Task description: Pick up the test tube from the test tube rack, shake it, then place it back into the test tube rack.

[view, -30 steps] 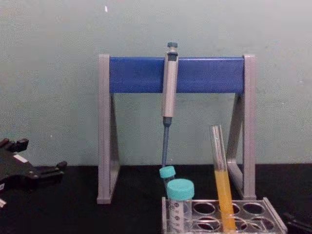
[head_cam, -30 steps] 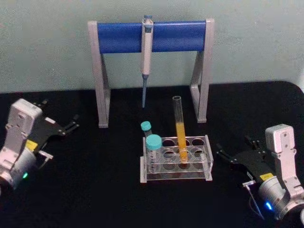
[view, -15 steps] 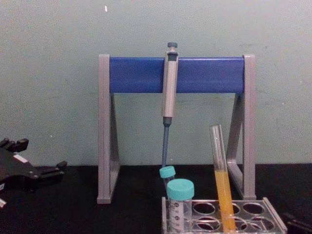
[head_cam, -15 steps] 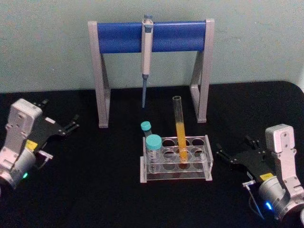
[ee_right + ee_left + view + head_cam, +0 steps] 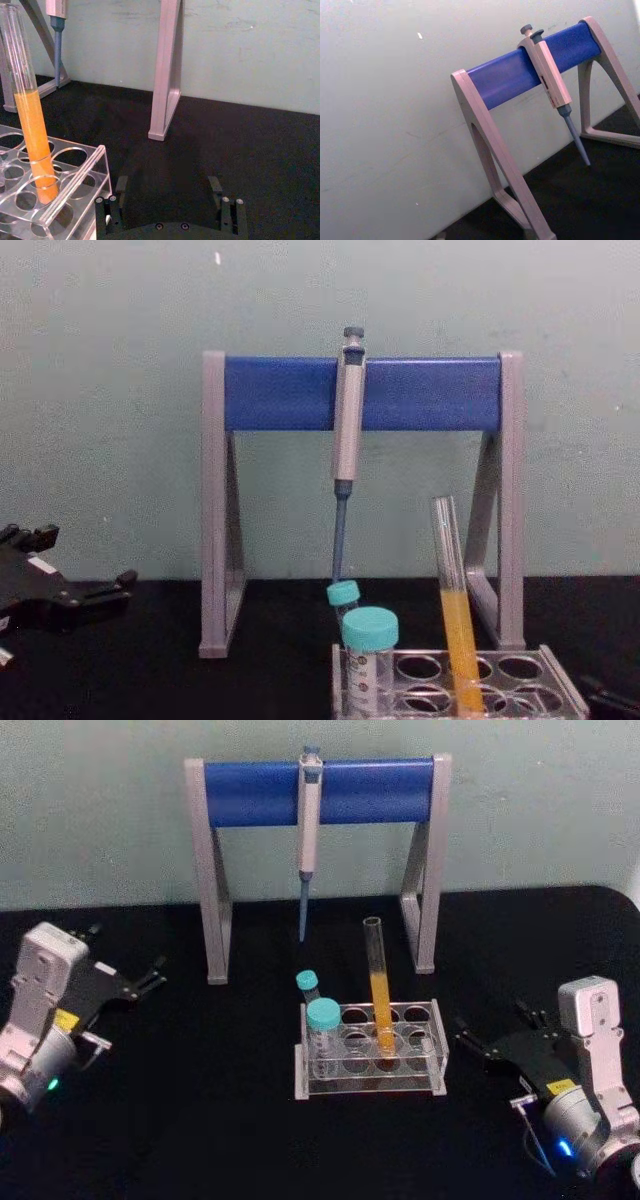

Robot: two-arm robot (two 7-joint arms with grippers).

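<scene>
No text, label or number can be read anywhere — the yellow stickers on both grippers stay illegible.

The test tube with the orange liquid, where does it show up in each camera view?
Head view: the test tube stands in the test tube rack, centre.
Chest view: lower right, leaning slightly.
Right wrist view: far left, in the rack.
Left wrist view: not in it.
Shared landmark: the grey pipette hanging on the blue stand.

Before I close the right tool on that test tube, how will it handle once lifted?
The test tube looks like thin clear glass, so probably fragile and slippery. It is uncapped with orange liquid in its lower half, so tilting or hard shaking could spill. It is long and narrow, likely bottom-heavy.
</scene>
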